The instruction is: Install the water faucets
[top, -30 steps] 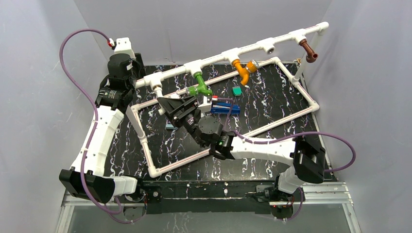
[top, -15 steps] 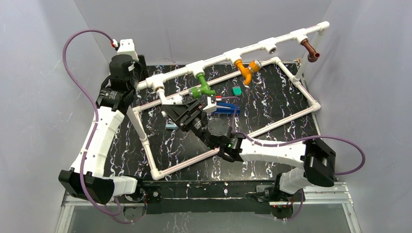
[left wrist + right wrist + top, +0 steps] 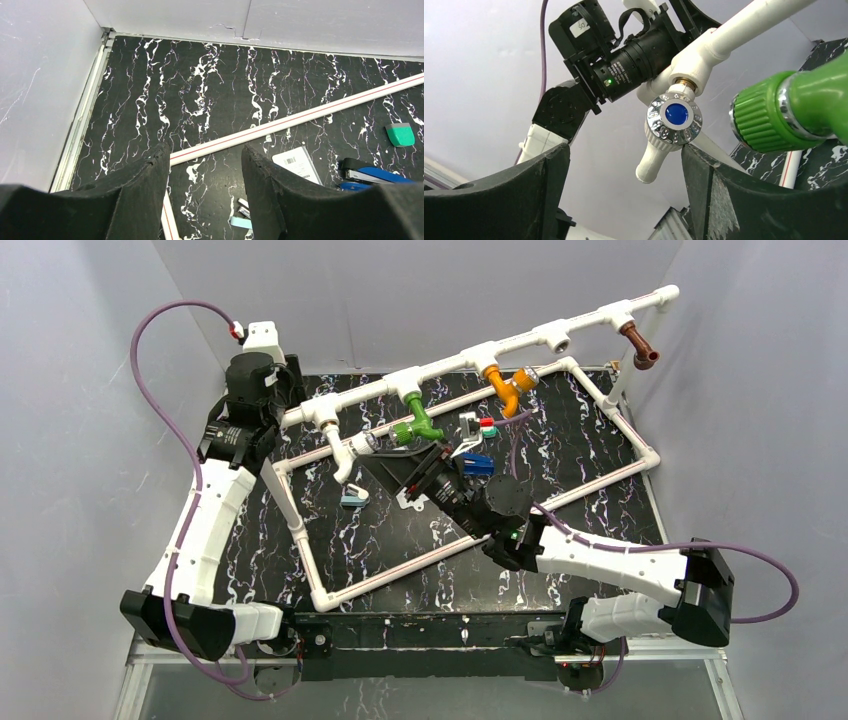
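Apparently the white faucet (image 3: 674, 116) is sitting installed at the left-centre end of the pipe frame (image 3: 445, 362), with the right gripper (image 3: 620, 156) standing open around it, untouching, and the left gripper (image 3: 205, 150) hovering part-open and empty over the worktop (image 3: 210, 80), so the next move is calling for a clean retreat toward the empty tee (image 3: 553, 337).

A barcode is printed on a white card (image 3: 296, 165) lying just beside the pipe frame (image 3: 300, 117); its digits cannot be read. Behind the pipe frame, a handwritten mark, perhaps "50", is seen on a white sticker (image 3: 583, 27) on the left arm's black wrist housing
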You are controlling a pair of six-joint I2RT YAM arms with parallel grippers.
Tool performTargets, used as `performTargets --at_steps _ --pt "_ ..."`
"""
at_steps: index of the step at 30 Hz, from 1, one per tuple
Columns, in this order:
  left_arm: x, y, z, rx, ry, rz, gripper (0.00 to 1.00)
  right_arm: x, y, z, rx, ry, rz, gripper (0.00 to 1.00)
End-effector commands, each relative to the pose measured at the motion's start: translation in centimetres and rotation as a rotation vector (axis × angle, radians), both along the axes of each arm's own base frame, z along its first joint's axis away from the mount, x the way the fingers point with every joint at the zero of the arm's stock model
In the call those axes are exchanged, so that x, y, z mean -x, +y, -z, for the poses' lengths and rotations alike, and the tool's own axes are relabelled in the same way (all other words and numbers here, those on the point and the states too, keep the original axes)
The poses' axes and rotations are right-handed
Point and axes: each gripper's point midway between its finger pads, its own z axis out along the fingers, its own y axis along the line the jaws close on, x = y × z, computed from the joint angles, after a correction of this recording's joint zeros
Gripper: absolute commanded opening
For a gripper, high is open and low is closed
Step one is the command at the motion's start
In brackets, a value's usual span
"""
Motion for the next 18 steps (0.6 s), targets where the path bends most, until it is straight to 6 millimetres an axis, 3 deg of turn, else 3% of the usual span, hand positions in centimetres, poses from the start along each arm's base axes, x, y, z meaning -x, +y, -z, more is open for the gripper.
performTargets --at_steps 1,11,18 --pt "2.6 -1.3 8.6 -0.038 0.316 0.067 0.52 0.9 -1.0 -2.5 0.009 -0.151 0.001 0.89" --pt "2.6 -1.3 8.8 -0.039 0.319 0.068 0.52 1.3 -2.4 -2.6 0.141 -0.293 0.047 0.89" --pt "2.6 -1.4 9.0 -0.040 0.326 0.070 0.52 2.1 -3.4 -3.8 0.330 -0.563 0.078 0.89"
